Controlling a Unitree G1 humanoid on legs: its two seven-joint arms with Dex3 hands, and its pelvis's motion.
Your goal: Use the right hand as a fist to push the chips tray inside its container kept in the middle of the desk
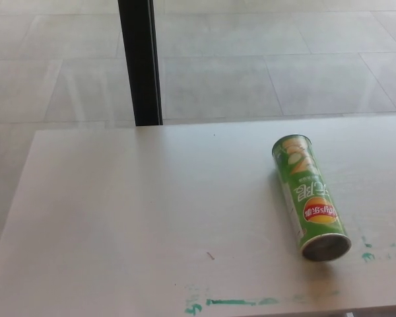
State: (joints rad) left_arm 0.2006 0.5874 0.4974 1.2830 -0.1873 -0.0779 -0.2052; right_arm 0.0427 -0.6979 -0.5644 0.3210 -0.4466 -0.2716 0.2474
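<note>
Pale tiled floor (264, 72) behind, seen past the far edge of a light wooden desk (132, 211); black upright post (140, 63) rising behind that far edge, left of centre.

Neither hand anywhere in frame, left or right. Cannot tell how the fingers stand on either. No arm, no forearm showing.

Green chips can (309, 198) lying on its side on the desk, right of centre, nearer the right edge than the middle. Long axis running away from the camera, far end tipped a little toward the left. Near end (326, 247) facing the camera: round rim, grey-dark inside. Cannot make out whether a tray sits flush within or how deep. Far end closed, pale chip pictures printed round it. Red and yellow logo (321, 212) on the upper side of the can, toward the near end; white lettering above it, upside down from this view. Soft shadow along the left flank of the can.

Green smears (241, 302) on the desk along the near edge, left of the can and apart from it. Smaller green flecks (368, 256) just right of the can's near end, not touching. Small dark mark (210, 255) on the bare wood, mid-desk, well left of the can.
</note>
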